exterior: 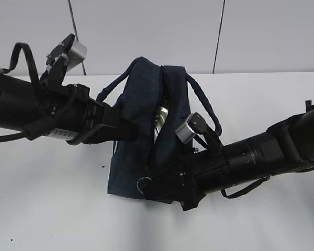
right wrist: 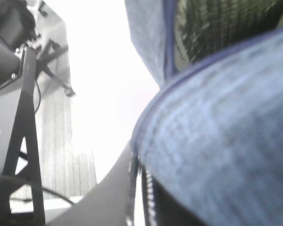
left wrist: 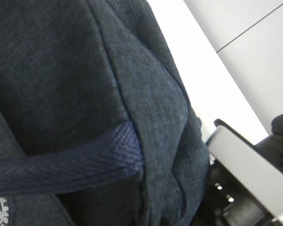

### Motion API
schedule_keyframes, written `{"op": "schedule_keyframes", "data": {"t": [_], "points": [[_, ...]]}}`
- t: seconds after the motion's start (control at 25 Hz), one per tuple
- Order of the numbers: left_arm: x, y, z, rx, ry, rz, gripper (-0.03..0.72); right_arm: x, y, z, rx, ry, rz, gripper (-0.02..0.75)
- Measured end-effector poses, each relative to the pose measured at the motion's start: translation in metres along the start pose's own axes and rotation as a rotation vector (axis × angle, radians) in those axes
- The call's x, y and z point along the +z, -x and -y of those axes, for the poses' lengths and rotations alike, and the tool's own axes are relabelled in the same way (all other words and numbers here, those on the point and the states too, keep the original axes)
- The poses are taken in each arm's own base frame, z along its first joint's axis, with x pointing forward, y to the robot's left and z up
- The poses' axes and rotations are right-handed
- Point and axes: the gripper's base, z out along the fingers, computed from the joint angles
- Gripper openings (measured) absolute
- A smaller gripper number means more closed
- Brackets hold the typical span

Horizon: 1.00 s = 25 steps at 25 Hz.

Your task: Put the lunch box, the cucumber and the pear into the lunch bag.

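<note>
Where both closed grippers press in, woven navy lunch bag, silver foil lining.

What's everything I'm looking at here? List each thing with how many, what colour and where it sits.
dark navy fabric lunch bag: one, navy, standing mid-table between the two arms, top partly open
silver foil lining: one strip showing, silvery, inside the bag's open slit
strap handles: two, navy, one on each side of the bag's top
metal ring pull: one, dark metal, low on the bag's front end
white table: one, white, under everything
left claw: one, black, pressed into the bag's left side, tips hidden
right claw: one, black, at the bag's front lower corner near the ring, tips hidden
</note>
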Motion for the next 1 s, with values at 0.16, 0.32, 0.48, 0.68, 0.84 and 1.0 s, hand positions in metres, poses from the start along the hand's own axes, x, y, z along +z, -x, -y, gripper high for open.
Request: {"op": "schedule_keyframes", "data": {"t": [0.16,0.32,0.48,0.68,0.84,1.0], "points": [[0.0,0.0,0.0,0.0,0.0,0.0,-0.004,-0.007,0.008,-0.01,0.009,0.022,-0.032,0.006],[-0.001,0.0,-0.001,0.004,-0.002,-0.005,0.031,-0.016,0.015,-0.019,-0.003,0.017,-0.072,0.006],[-0.003,0.0,-0.003,0.009,-0.006,-0.014,0.142,-0.025,0.024,-0.028,-0.024,-0.007,-0.106,0.006],[-0.006,-0.003,-0.01,0.066,0.025,-0.054,0.299,-0.037,0.038,-0.04,-0.073,-0.032,-0.093,0.006],[-0.007,-0.01,-0.011,0.154,0.032,-0.131,0.328,-0.045,0.048,-0.049,-0.111,-0.047,-0.071,0.006],[-0.007,-0.015,-0.009,0.19,0.002,-0.179,0.332,-0.052,0.055,-0.056,-0.143,-0.076,-0.055,0.006]]}}
